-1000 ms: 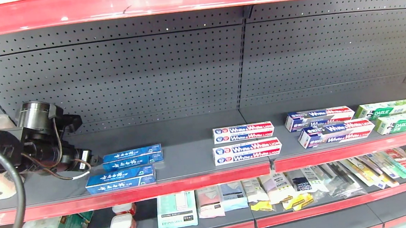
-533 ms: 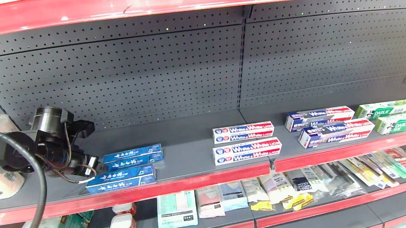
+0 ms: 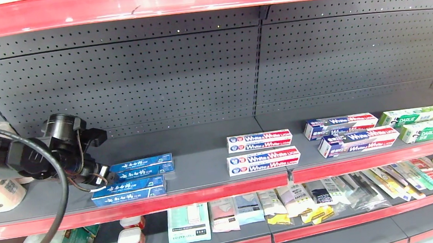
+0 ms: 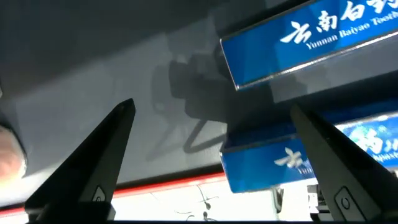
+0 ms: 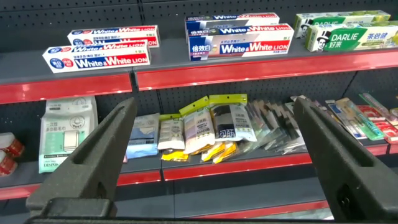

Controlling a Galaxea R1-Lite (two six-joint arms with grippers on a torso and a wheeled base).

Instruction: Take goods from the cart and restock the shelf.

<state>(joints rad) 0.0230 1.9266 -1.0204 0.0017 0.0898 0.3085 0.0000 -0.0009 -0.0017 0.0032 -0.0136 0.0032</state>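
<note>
Grey shelf (image 3: 204, 157), left gripper (image 4: 211, 106) spread wide beside blue boxes (image 3: 129, 190)

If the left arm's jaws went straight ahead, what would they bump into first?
Likely the blue toothpaste boxes: the open left gripper points at their near ends, though depth is unclear.

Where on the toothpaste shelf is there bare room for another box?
Widest bare patch: between the blue boxes and the red-and-white boxes. A bare strip runs behind every row, along the pegboard wall. Crowded: the right end, with navy-topped boxes beside green boxes, and the blue boxes' left end, where the left gripper sits open.
</note>
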